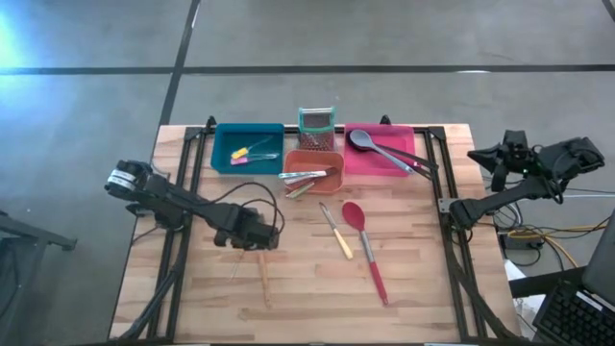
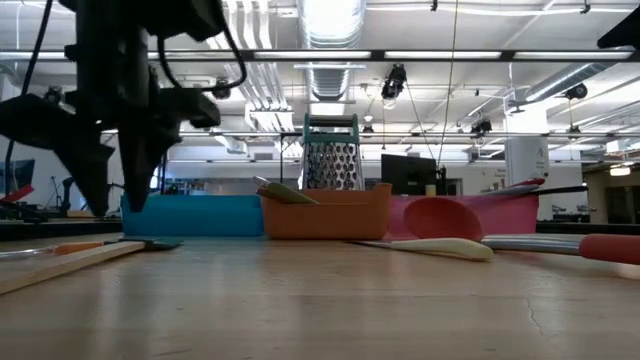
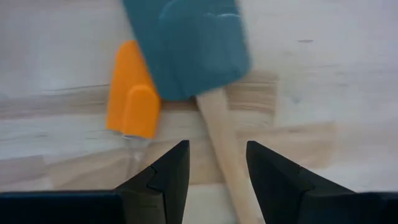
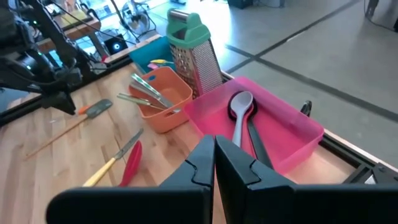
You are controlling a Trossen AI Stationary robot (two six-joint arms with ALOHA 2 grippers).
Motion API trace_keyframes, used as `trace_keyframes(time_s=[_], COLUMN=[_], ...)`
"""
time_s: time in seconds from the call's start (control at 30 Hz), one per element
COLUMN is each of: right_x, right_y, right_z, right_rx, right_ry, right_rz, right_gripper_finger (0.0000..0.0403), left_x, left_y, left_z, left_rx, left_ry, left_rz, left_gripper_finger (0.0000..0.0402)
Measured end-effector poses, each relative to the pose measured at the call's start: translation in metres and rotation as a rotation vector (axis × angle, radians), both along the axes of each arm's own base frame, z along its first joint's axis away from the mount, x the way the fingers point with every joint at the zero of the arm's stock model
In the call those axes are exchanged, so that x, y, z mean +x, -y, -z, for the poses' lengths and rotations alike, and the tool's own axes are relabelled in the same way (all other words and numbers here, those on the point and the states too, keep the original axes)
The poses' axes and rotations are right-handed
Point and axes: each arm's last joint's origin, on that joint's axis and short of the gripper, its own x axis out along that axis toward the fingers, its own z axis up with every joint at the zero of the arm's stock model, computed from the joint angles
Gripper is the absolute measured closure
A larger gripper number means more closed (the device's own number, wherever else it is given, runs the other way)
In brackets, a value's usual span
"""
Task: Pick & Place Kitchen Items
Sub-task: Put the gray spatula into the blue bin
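A spatula with a teal head [image 3: 186, 43] and a pale wooden handle [image 3: 225, 149] lies flat on the table; its handle also shows in the high view [image 1: 264, 279]. A spatula with an orange head [image 3: 130, 93] lies beside the teal one. My left gripper [image 3: 216, 168] is open and hovers above the table, pointing down, one finger on each side of the handle just below the head, touching nothing; it also shows in the low view [image 2: 115, 205]. My right gripper [image 4: 214, 165] is shut and empty, off the table's right edge [image 1: 509, 159].
At the back stand a blue bin [image 1: 248, 147], an orange bin [image 1: 312, 165] holding cutlery, a pink bin [image 1: 380, 151] holding a grey and a black spoon, and a metal grater [image 1: 315, 125]. A red spoon [image 1: 365, 245] and a yellow-handled knife [image 1: 336, 231] lie mid-table.
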Motion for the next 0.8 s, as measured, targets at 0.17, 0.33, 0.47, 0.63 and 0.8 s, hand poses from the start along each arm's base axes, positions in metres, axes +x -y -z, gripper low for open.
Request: trace_keyframes(time_s=[0.17, 0.33, 0.47, 0.63, 0.8], right_x=[-0.001, -0.001, -0.001, -0.001, -0.001], right_y=[0.0, 0.0, 0.0, 0.0, 0.0], right_z=[-0.001, -0.001, -0.001, -0.001, -0.001], right_rx=[0.003, 0.003, 0.003, 0.003, 0.003], right_ry=[0.008, 0.008, 0.008, 0.008, 0.007], right_rz=[0.0, 0.001, 0.001, 0.002, 0.002], right_gripper_finger=[0.0394, 0.0394, 0.0394, 0.0394, 0.0394], left_x=[-0.003, 0.002, 0.004, 0.009, 0.01], left_y=[-0.001, 0.0, -0.001, -0.002, -0.006], left_z=[0.012, 0.022, 0.035, 0.05, 0.059], left_rx=[-0.011, -0.035, -0.017, -0.001, 0.009], left_ry=[0.009, 0.09, 0.034, -0.021, -0.058], left_rz=[-0.039, -0.046, -0.055, -0.06, -0.036], left_gripper_finger=[0.0239, 0.0239, 0.0239, 0.0239, 0.0243])
